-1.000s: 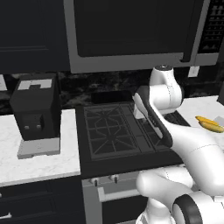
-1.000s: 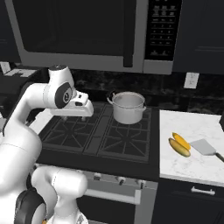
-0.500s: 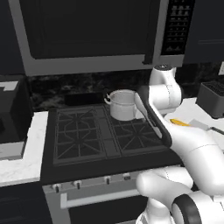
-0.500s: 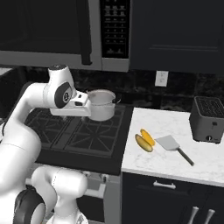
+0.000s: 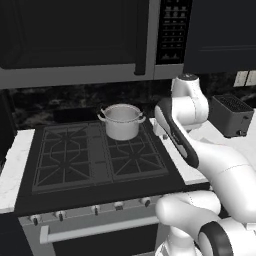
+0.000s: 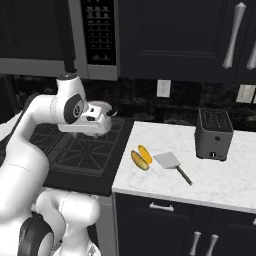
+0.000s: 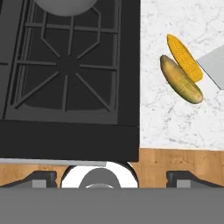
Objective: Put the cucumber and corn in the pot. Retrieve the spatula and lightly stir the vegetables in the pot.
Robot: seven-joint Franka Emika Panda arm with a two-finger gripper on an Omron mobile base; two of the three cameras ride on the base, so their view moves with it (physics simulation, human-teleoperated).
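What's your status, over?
Hand open, empty, above stove front. Cucumber and corn touching on counter beside spatula. Pot on rear burner. Path clear.

base views flank stove (image 5: pixel 95 155), hand view overhead (shared)

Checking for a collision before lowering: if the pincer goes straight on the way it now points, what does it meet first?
Most likely the stove: the open pincer looks down on the black burner grate. The cucumber and corn lie off to the side on the counter. Depth is unclear.
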